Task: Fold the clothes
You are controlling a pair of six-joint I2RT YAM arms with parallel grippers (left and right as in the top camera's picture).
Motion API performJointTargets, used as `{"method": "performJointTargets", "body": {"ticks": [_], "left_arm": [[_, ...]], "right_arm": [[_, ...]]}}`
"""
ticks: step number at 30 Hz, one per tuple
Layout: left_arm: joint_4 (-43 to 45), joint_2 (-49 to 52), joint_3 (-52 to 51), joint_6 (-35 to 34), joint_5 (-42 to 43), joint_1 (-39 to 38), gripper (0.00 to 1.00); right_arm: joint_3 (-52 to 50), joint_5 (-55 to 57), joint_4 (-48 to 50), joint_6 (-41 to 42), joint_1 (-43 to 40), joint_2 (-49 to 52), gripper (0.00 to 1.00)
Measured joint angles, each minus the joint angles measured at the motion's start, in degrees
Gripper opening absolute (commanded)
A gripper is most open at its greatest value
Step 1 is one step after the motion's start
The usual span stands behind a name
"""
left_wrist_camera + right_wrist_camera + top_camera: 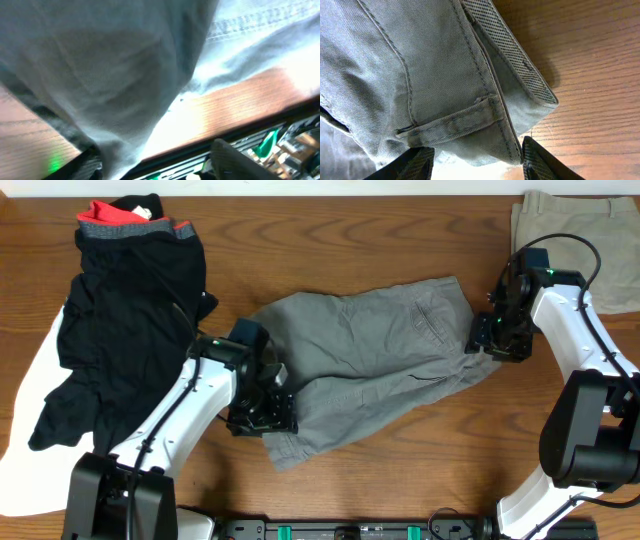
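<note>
Grey shorts (125, 75) blurred close, left claw (262, 414) tips hidden

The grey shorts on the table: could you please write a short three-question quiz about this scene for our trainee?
1. True or false: the grey shorts lie neatly folded.
2. Where do the beige shorts lie? A) at the far right corner of the table; B) under the left arm; C) on top of the grey shorts.
3. Fill in: the right gripper is at the grey shorts' ____ end.
Key: 1 false, they lie spread out and rumpled; 2 A; 3 waistband.
</note>
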Motion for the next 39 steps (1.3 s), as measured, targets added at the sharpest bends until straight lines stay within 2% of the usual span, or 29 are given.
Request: {"method": "performJointTargets", "body": {"ticks": [2, 3, 6, 7, 10, 17, 18, 19, 21, 25, 27, 34, 36, 39], "left_arm": [[0.2, 0.0, 0.0, -0.1, 0.5, -0.2, 0.28], [0.3, 0.0, 0.0, 0.0, 0.8, -0.2, 0.24], [0.5, 0.0, 0.0, 0.1, 1.1, -0.2, 0.18], [0.5, 0.0, 0.0, 0.1, 1.1, -0.2, 0.13], [0.2, 0.0, 0.2, 0.1, 1.2, -0.2, 0.06], [-5.4, 0.0, 0.5, -0.3, 1.3, -0.2, 0.06], [-6.8, 0.0, 0.5, -0.7, 1.3, -0.2, 0.17], [-8.2, 0.0, 0.5, -0.9, 1.3, -0.3, 0.49], [-10.9, 0.0, 0.5, -1.4, 1.6, -0.6, 1.0], [-12.3, 0.0, 0.5, -1.8, 2.4, -2.5, 0.98], [-12.0, 0.0, 0.5, -2.0, 2.6, -3.8, 1.0], [-5.3, 0.0, 0.4, -2.5, 3.2, -7.0, 0.66], [-2.4, 0.0, 0.5, -2.4, 3.4, -7.0, 0.56], [0.8, 0.0, 0.7, -2.1, 3.4, -6.8, 0.41]], "right_arm": [[0.0, 0.0, 0.6, -0.6, 0.0, 0.0, 0.52], [0.0, -0.1, 0.9, -1.4, 0.0, 0.0, 0.52], [0.0, -0.5, 1.4, -3.1, 0.2, 0.0, 0.53], [0.0, -0.5, 1.5, -3.7, 0.4, 0.0, 0.53], [0.8, -0.6, 1.6, -4.8, 1.2, 0.0, 0.56], [4.4, -1.0, 2.1, -5.8, 2.0, 0.0, 0.64], [4.6, -1.0, 2.2, -5.9, 2.0, 0.0, 0.65], [4.6, -1.1, 2.2, -5.9, 2.0, 0.0, 0.66], [4.6, -1.2, 2.2, -6.0, 2.0, 0.0, 0.68], [4.6, -1.2, 2.2, -6.1, 2.1, 0.0, 0.69], [4.6, -1.1, 2.3, -6.3, 2.1, 0.0, 0.6], [5.0, -1.2, 3.1, -6.3, 2.5, 0.0, 0.52], [6.2, -1.1, 2.8, -6.4, 3.1, 0.0, 0.47], [9.7, -1.2, 1.7, -6.7, 4.7, 0.0, 0.29]]}}
